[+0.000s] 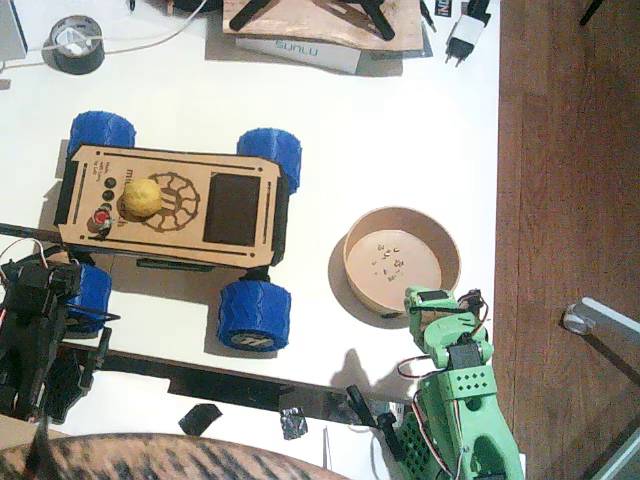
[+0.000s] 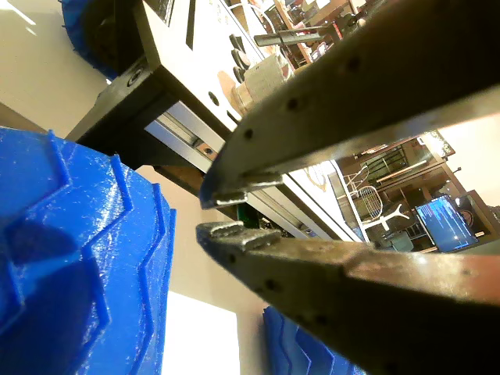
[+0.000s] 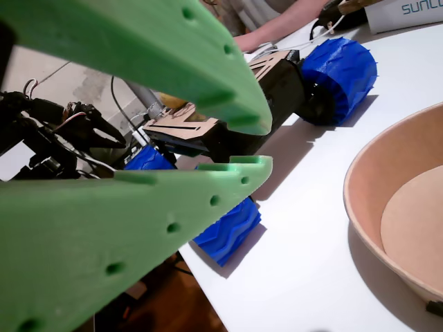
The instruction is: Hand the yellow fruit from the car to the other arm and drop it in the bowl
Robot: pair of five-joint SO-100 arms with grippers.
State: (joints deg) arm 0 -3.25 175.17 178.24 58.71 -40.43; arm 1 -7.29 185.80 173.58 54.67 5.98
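Observation:
The yellow fruit (image 1: 141, 197) rests on the wooden deck of the car (image 1: 235, 210), over the gear emblem and beside the red button. The car has four blue wheels. The black left gripper (image 1: 70, 290) is low beside the car's front-left wheel (image 2: 78, 266); in a wrist view its jaws (image 2: 226, 212) are slightly open and empty. The other arm, green (image 1: 460, 390), stands at the lower right. Its gripper (image 1: 432, 303) sits just outside the near rim of the bowl (image 1: 402, 260), open and empty in a wrist view (image 3: 266, 146). The bowl (image 3: 374, 200) holds only a few crumbs.
A grey tape roll (image 1: 75, 45), a SUNLU box (image 1: 300, 50) and a white plug (image 1: 465, 35) line the far edge. The table ends at the right on a wooden floor (image 1: 570, 150). The curved edge of a dark-streaked wooden surface shows at the bottom, and a bare forearm (image 3: 277, 28) behind the car.

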